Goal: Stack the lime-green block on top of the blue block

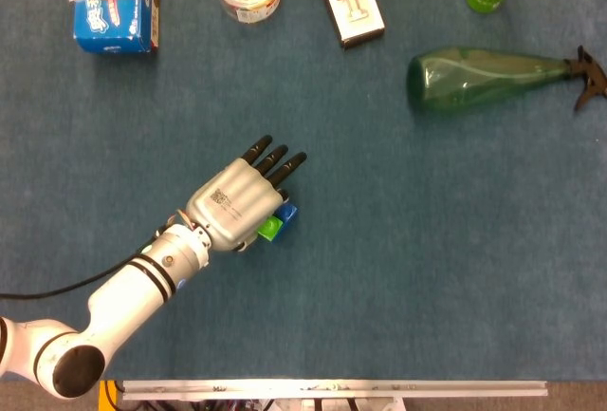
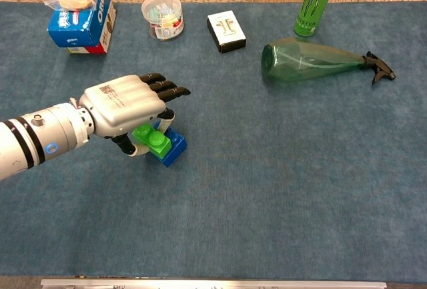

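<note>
My left hand (image 1: 237,204) (image 2: 123,107) hovers over the two blocks at the middle left of the table. It pinches the lime-green block (image 2: 151,139) (image 1: 269,230) between thumb and a finger, the other fingers stretched out above. The green block sits on the left part of the blue block (image 2: 173,147) (image 1: 287,213), slightly overhanging it. The blue block rests on the cloth. In the head view the hand covers most of both blocks. My right hand appears in neither view.
At the back stand a blue cookie box (image 2: 79,14), a clear round tub (image 2: 162,16), a small white box (image 2: 226,31) and a green can (image 2: 311,2). A green spray bottle (image 2: 320,62) lies on its side at the right.
</note>
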Tool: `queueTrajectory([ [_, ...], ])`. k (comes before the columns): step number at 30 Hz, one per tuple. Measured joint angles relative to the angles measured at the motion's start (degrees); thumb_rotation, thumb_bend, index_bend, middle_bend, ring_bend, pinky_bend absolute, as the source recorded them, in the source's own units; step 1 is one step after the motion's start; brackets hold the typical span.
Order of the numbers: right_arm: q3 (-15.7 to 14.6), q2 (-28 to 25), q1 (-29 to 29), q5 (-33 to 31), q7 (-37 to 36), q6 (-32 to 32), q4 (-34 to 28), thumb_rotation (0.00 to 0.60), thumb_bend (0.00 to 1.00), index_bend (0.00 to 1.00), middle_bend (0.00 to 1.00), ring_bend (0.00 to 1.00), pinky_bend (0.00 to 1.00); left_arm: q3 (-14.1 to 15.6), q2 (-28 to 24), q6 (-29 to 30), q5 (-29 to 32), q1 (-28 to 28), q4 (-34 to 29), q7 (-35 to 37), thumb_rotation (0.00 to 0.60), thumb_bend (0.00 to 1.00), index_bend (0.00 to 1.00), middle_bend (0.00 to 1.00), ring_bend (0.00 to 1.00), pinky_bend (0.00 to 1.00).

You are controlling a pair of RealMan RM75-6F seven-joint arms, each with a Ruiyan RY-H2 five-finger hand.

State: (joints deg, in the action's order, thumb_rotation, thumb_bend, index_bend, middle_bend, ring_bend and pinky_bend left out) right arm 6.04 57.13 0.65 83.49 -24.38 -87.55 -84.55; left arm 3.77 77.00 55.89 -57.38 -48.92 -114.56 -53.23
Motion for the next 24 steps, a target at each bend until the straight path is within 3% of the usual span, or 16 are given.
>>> queueTrajectory([
  [24, 0.0, 0.0, 0.0, 0.0, -0.2, 0.0, 0.1, 0.6, 0.52, 0.49, 0.37, 0.31, 0.49, 1.2, 1.4, 0.0, 1.2, -1.4, 2.2, 2.0, 0.6, 0.3, 0.53, 0.0, 0.0, 0.01],
])
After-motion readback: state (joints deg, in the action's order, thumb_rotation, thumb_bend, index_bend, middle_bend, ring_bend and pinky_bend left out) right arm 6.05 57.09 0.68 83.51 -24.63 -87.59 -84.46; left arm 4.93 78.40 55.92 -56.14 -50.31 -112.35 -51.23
